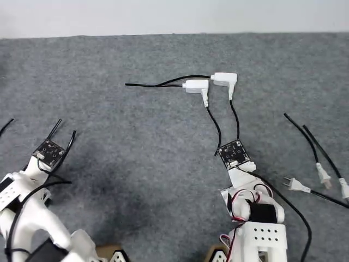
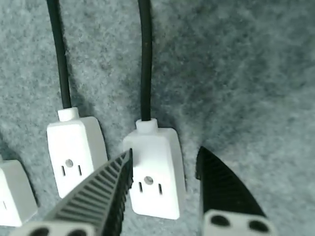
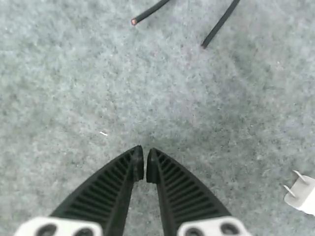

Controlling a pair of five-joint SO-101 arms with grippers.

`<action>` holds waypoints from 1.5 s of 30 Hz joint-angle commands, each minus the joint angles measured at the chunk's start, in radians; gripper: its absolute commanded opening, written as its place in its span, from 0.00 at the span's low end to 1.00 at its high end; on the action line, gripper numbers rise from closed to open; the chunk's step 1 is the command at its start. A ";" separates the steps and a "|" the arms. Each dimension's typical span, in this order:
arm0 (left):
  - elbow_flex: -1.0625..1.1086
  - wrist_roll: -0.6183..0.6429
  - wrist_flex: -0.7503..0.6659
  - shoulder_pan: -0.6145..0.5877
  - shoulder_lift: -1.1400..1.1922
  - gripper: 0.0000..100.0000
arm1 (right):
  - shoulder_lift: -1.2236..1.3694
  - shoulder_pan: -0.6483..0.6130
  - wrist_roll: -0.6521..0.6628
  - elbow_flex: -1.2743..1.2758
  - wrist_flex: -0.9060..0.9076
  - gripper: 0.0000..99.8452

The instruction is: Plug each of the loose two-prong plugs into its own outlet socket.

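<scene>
My left gripper (image 2: 165, 160) is open low over the grey mat. A white outlet socket (image 2: 156, 172) on a black cable lies between its fingers, slots facing the camera. A second socket (image 2: 76, 152) lies beside it and a third (image 2: 15, 194) at the view's edge. My right gripper (image 3: 145, 160) is shut on nothing above bare mat. A white two-prong plug (image 3: 301, 195) lies off to its side. In the high view, three loose plugs (image 1: 294, 185), (image 1: 324, 176), (image 1: 344, 189) lie to the right of the right arm (image 1: 256, 218).
Two white connector pieces (image 1: 196, 85), (image 1: 224, 79) with black cables lie at the middle back of the mat. Two bare cable ends (image 3: 134, 21), (image 3: 204, 45) lie ahead of the right gripper. The left arm (image 1: 32, 185) covers the sockets in the high view.
</scene>
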 commanded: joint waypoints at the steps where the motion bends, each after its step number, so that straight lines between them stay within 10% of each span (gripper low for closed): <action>1: -0.031 -0.006 -0.060 -0.008 0.155 0.19 | -0.010 -0.005 0.009 -0.008 -0.018 0.01; 15: -0.243 -0.011 -0.008 -0.052 0.405 0.04 | -0.010 -0.005 0.009 -0.006 -0.022 0.01; 26: -0.251 -0.008 0.468 0.126 -0.040 0.01 | -0.010 -0.005 0.009 -0.003 -0.033 0.01; 36: -0.248 0.025 0.868 0.715 -0.540 0.01 | -0.010 -0.005 0.009 -0.003 -0.031 0.01; 45: -0.292 0.347 0.632 1.211 -0.328 0.01 | -0.010 0.018 0.003 -0.005 -0.035 0.01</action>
